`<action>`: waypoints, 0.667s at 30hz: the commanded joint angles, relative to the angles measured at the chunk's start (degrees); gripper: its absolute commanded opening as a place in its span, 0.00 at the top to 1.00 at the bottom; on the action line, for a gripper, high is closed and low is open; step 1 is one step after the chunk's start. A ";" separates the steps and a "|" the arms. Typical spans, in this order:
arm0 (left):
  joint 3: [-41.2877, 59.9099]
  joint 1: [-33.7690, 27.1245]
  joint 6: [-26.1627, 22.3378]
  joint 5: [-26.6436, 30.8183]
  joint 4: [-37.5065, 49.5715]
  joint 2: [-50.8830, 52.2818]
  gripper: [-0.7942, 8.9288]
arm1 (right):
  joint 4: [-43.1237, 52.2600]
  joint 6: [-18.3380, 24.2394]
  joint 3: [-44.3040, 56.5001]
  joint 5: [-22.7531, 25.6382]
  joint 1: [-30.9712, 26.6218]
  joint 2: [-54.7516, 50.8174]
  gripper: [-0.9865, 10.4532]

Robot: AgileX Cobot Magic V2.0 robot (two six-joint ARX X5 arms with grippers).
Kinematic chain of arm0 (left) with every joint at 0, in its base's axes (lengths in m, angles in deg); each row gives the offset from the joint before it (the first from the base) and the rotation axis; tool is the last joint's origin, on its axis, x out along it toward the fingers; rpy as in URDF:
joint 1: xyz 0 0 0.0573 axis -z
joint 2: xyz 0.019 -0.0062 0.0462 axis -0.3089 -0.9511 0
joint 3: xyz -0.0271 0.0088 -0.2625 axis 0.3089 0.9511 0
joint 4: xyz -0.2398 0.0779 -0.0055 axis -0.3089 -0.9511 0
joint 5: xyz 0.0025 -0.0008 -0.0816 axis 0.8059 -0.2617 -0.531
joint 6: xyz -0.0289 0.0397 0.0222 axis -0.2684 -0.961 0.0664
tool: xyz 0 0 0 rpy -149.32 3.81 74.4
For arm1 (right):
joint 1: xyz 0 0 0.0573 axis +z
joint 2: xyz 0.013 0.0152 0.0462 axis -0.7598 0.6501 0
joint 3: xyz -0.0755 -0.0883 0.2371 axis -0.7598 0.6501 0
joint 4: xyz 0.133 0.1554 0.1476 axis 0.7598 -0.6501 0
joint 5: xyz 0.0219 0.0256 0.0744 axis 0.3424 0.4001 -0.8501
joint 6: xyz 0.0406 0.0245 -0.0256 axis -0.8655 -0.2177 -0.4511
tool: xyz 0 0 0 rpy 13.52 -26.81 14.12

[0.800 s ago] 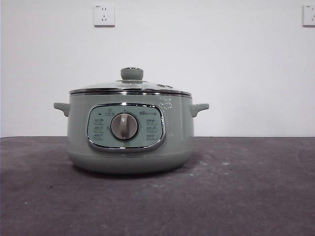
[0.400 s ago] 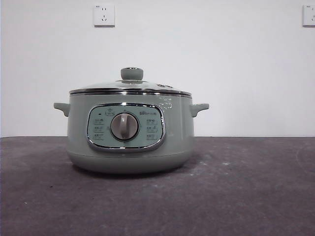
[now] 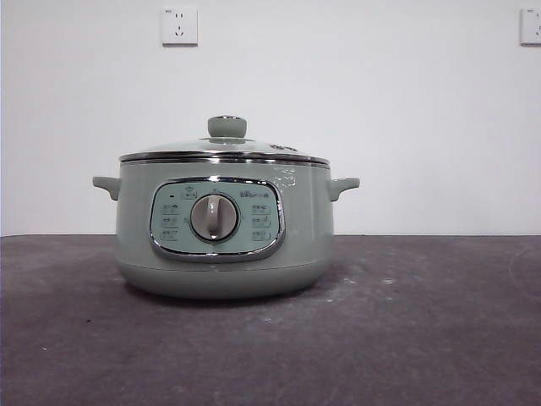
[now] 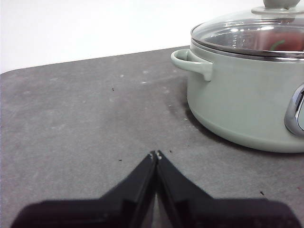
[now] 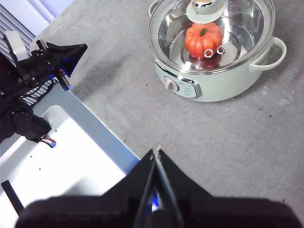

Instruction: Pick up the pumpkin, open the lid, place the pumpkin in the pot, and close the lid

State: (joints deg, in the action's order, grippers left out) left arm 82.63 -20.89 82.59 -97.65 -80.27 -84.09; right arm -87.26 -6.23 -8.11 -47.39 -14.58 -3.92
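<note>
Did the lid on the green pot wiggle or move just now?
No. The lid sits closed on the pot, its knob keeping the same place below the wall socket.

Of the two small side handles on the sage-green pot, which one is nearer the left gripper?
The handle facing the shut left gripper in the left wrist view; that view doesn't show the sage-green electric pot's other handle, on its far side.

pumpkin [image 5: 203, 39]: hidden in front view behind the pot [image 3: 224, 224] wall, partly covered by the lid [image 5: 211, 33] knob in right wrist view | left wrist view: pot cut off by the picture edge, only a red patch seen through the glass | panel labels: too small to read
</note>
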 commanded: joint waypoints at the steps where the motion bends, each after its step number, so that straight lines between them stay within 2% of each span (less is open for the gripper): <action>1: 0.92 -0.20 0.37 0.02 0.15 0.07 0.92 | -0.61 -0.48 0.13 0.15 0.02 -0.15 0.91; 17: 0.92 -0.20 0.37 0.04 0.15 0.07 0.92 | -0.61 -0.48 0.13 0.15 0.02 -0.20 0.91; 19: 0.92 -0.20 0.37 0.04 0.15 0.07 0.92 | -0.37 2.19 0.13 0.35 -0.07 -0.37 0.91; 20: 0.92 -0.20 0.37 0.04 0.15 0.07 0.92 | -0.09 2.10 0.15 0.72 -0.70 -0.57 0.91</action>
State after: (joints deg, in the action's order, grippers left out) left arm 82.63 -20.89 82.59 -97.65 -80.27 -84.11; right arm -87.24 -5.38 -8.11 -46.91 -15.06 -4.08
